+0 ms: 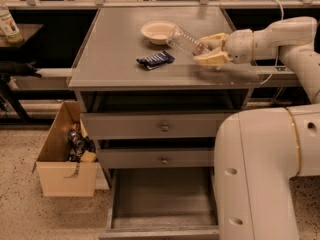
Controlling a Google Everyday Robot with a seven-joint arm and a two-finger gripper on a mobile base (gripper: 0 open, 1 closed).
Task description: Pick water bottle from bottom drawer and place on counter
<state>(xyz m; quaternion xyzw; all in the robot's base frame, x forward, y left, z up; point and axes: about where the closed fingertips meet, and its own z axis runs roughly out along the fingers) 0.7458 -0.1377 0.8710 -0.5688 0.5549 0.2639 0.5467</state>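
Note:
The water bottle (pixel 184 41) is a clear ribbed bottle, tilted up to the left just above the counter (pixel 120 54), beside the bowl. My gripper (pixel 209 50) reaches in from the right over the counter's right side and is opening at the bottle's label end. The bottom drawer (pixel 162 200) is pulled open under the two knobbed drawers, showing a bare grey floor.
A cream bowl (pixel 158 31) and a dark blue snack packet (pixel 155 59) lie on the counter. A cardboard box (pixel 67 156) of odds and ends stands on the floor at the left. A green-and-white bottle (pixel 8 25) sits on the dark side table. My white base (pixel 265 174) fills the lower right.

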